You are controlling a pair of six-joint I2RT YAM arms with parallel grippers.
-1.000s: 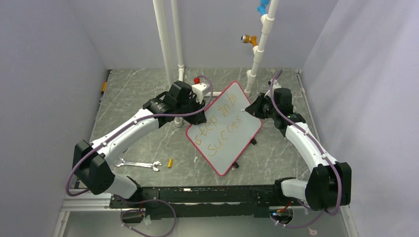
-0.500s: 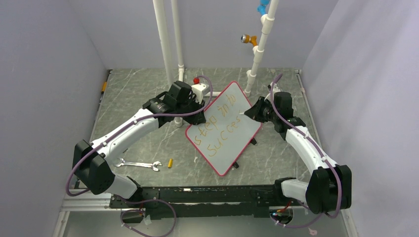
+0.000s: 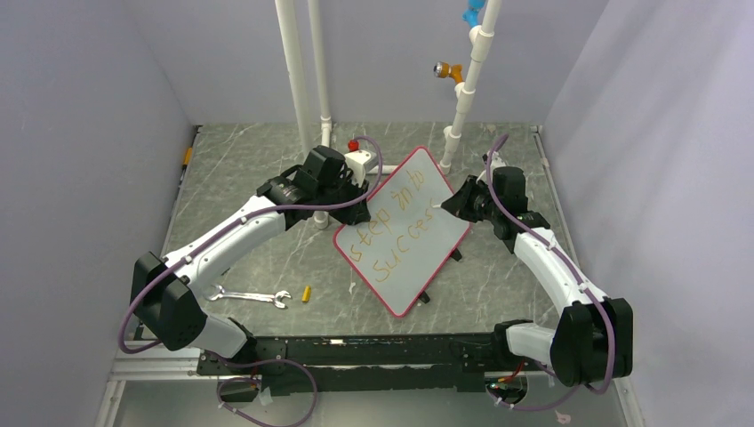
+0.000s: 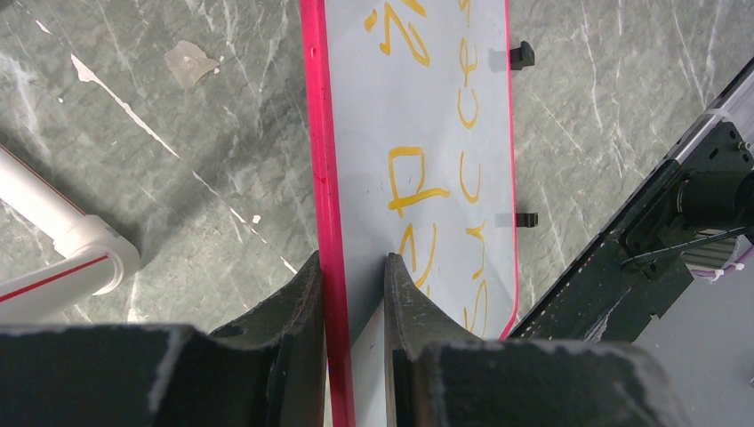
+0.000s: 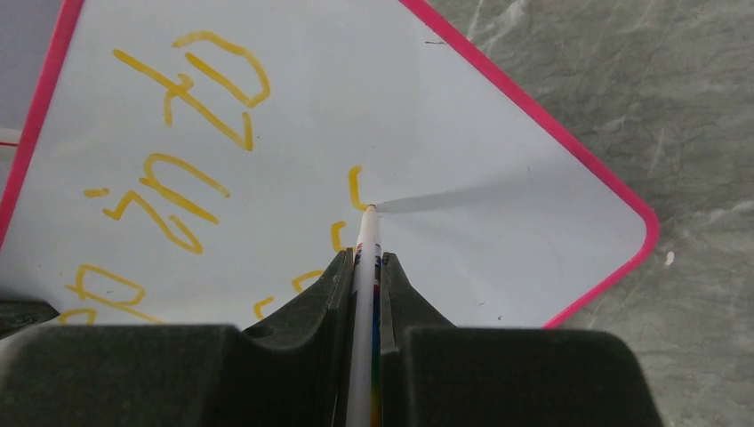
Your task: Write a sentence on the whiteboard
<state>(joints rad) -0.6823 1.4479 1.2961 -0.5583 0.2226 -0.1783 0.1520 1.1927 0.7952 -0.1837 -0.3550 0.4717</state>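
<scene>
The whiteboard [image 3: 405,233], white with a red-pink rim, stands tilted at mid table; it also shows in the left wrist view [image 4: 445,133] and the right wrist view [image 5: 427,116]. The orange-yellow sentence [image 3: 397,233] on it reads "step into" above "succes". My left gripper [image 4: 348,267] is shut on the board's rim at its far-left edge [image 3: 360,206]. My right gripper [image 5: 367,260] is shut on a thin white marker [image 5: 365,267]. The marker's tip touches the board at the last letter [image 5: 357,187], near the right end of the lower line [image 3: 437,212].
A wrench [image 3: 250,296] and a small yellow cap [image 3: 306,293] lie on the table at the near left. White pipes [image 3: 302,80] rise behind the board, another [image 3: 467,80] at the back right. Two black clips [image 4: 523,55] stick out from the board's lower edge.
My right gripper with the marker has shifted slightly down at the lower line, and a further stroke stands at its end. The left arm and the board have held still.
</scene>
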